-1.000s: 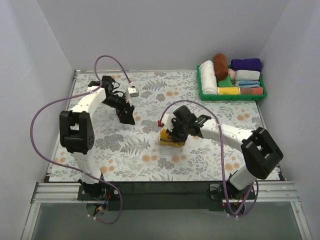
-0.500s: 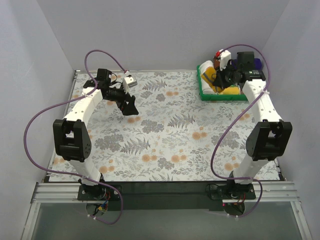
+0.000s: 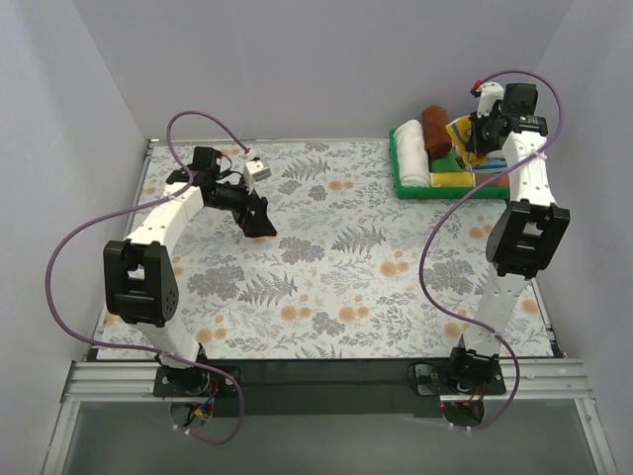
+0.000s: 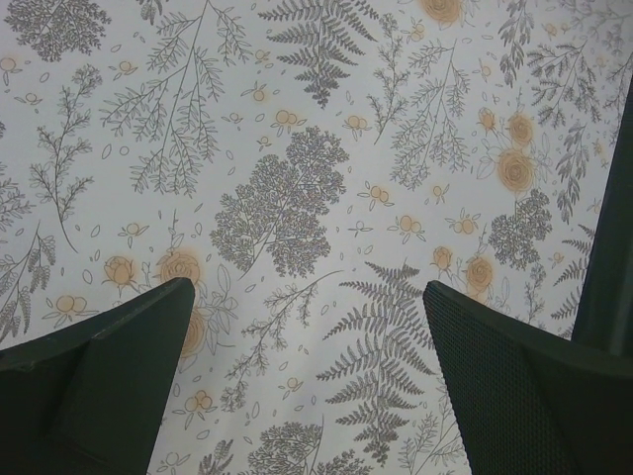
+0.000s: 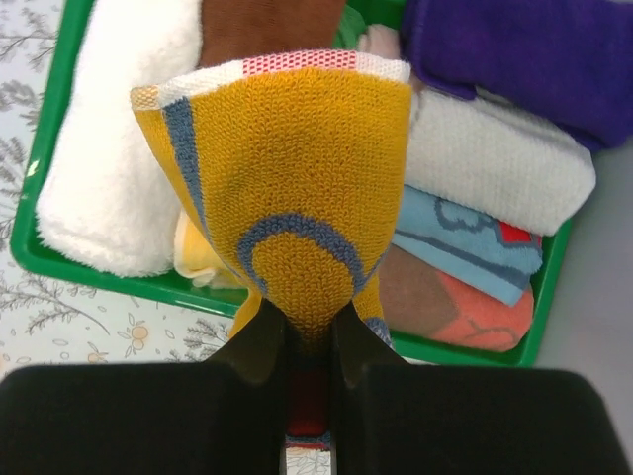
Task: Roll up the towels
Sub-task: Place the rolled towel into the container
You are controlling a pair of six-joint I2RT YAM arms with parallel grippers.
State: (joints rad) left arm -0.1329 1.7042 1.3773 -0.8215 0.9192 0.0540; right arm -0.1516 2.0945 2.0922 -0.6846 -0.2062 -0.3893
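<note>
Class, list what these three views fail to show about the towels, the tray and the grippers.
1. Right wrist view: the yellow towel, pinched in the right gripper, covers the middle of the green tray; the brown towel is cut off by the top edge.
2. Top view: that grip is too small and behind the wrist.
3. Left wrist view: the open left gripper frames only the floral table cover; no towel shows.

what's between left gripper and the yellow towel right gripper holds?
Top view: from left gripper, bare floral cover, then green tray rim, white roll, brown roll, then the yellow towel in the right gripper.
</note>
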